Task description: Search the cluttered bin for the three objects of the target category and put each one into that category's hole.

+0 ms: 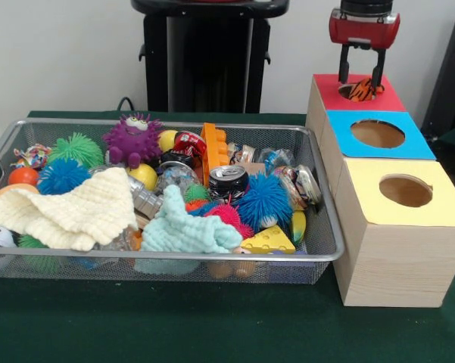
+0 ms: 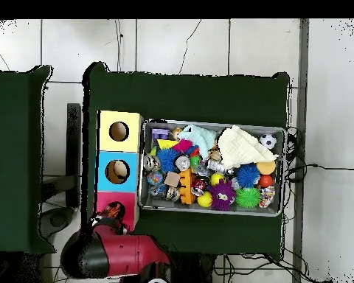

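The silver wire-mesh bin (image 1: 174, 125) stands on the green table, full of mixed toys, balls, cans and cloths; it also shows in the overhead view (image 2: 209, 123). My gripper (image 1: 360, 82) hangs over the round hole of the red-topped wooden box (image 1: 390, 100), well to the right of the bin. Its fingers (image 1: 378, 74) stand apart on either side of an orange and black striped toy (image 1: 361, 92) that sits in the hole's mouth. In the overhead view the toy (image 2: 115, 209) shows at the red box (image 2: 105, 199), beside my arm (image 2: 113, 250).
A blue-topped box (image 1: 416, 144) and a yellow-topped box (image 1: 439, 208) stand in a row with the red one, each with a round hole. In the bin lie a cream cloth (image 1: 76, 208), a mint cloth (image 1: 185, 231), a purple fuzzy toy (image 1: 132, 138) and a soda can (image 1: 229, 180).
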### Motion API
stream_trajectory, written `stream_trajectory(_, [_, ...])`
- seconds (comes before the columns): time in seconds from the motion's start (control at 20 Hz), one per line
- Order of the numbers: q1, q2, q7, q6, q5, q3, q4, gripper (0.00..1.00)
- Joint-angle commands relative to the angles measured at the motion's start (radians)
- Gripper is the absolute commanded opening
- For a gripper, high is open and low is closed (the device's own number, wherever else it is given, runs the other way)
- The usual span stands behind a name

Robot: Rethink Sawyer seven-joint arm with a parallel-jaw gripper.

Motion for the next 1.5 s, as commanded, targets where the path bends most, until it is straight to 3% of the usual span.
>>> stream_trajectory(0.05, [-0.027, -0.071, 0.053, 0.218, -0.003, -0.012, -0.105, 1.00])
stream_trajectory(0.5, [-0.018, -0.121, 0.080, 0.299, -0.001, -0.006, -0.100, 1.00])
stream_trajectory(1.0, [-0.005, -0.087, 0.105, 0.225, -0.005, -0.005, -0.093, 1.00])
stream_trajectory(1.25, [-0.031, -0.006, 0.101, 0.088, -0.015, 0.030, -0.077, 1.00])
stream_trajectory(1.5, [-0.035, 0.006, 0.089, 0.082, -0.017, 0.034, -0.081, 1.00])
